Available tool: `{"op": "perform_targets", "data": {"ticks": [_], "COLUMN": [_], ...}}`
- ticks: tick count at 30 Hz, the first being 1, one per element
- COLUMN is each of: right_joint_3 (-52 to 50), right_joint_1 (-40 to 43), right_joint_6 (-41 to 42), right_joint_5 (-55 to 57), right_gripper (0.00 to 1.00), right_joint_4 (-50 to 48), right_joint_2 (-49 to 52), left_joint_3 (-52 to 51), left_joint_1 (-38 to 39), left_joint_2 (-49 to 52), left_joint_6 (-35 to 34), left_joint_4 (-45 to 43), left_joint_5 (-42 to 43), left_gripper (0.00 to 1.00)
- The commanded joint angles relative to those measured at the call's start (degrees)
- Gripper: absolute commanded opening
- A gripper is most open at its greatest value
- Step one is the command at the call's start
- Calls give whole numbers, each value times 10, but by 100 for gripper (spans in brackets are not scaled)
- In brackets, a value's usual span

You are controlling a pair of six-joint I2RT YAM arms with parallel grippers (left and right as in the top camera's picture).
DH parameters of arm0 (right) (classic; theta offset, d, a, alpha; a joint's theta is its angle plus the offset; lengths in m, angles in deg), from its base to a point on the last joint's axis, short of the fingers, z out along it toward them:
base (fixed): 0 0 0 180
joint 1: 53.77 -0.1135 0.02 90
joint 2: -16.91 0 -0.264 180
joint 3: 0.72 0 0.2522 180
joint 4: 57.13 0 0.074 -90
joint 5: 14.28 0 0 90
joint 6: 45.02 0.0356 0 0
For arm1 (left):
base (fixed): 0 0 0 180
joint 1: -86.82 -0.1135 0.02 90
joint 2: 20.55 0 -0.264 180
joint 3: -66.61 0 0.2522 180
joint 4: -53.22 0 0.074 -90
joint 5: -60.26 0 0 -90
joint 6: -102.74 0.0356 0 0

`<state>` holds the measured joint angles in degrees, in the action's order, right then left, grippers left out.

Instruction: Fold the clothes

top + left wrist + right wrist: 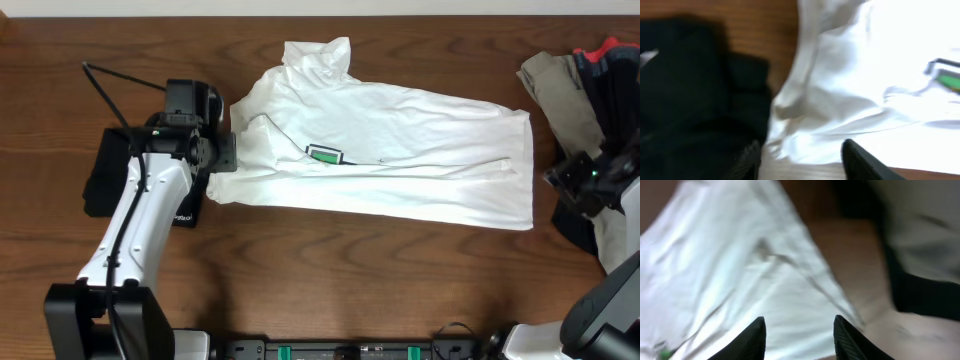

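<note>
The white T-shirt (400, 150) lies folded lengthwise across the table's middle, its green-screened robot print (324, 155) partly showing at a fold. My left gripper (222, 152) is open at the shirt's left edge; the left wrist view shows its fingers (802, 157) apart over wood and white cloth (865, 90). My right gripper (562, 178) is open beside the shirt's right edge, and in the right wrist view its fingers (799, 332) spread over white fabric (740, 270). Both grippers hold nothing.
A pile of khaki, black and red garments (580, 80) sits at the right edge under the right arm. A black garment (105, 180) lies at the left under the left arm, also seen in the left wrist view (690, 90). Bare wood (350, 280) runs along the front.
</note>
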<state>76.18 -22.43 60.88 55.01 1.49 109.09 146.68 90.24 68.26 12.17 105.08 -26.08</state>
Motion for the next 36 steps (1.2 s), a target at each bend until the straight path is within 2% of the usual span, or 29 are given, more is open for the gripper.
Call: {"op": "perform_targets", "data": {"ticks": [1,6,9,12,15,17,24,27,30,34,35,36], "right_joint_3": [9,9,9,9,9,9,9,9,9,9,9,9], "right_joint_1": [-31,-72,-88,-96,-96,-96,-96,-96,-96,-96,-96,-96], "right_joint_6": [-51,-57,-57,-57,-57,-57,-57,-57,-57,-57,-57,-57], "right_joint_5": [-83,-72,-60,-56,-56,-47,-30,-31,-30,-30,-30,-30], "right_gripper": [43,44,45,45,45,45,45,45,45,45,45,45], "right_joint_4": [-5,-3,-1,3,12,20,31,31,30,30,30,30], "right_joint_2": [-8,-8,-8,-8,-8,-8,-8,-8,-8,-8,-8,-8], "left_joint_3": [6,6,6,6,6,6,6,6,6,6,6,6], "left_joint_1": [1,19,35,51,64,70,81,85,88,93,93,94], "left_joint_2": [15,60,103,141,172,187,205,209,215,220,220,220], "left_joint_6": [-5,-6,-5,-6,-9,-10,-21,-21,-21,-23,-23,-23], "left_joint_4": [-23,-50,-62,-87,-104,-115,-148,-154,-157,-156,-155,-155], "left_joint_5": [96,103,113,139,139,139,139,139,139,139,139,139], "left_gripper": [45,20,12,13,39,41,41,39,26,19,9,6]}}
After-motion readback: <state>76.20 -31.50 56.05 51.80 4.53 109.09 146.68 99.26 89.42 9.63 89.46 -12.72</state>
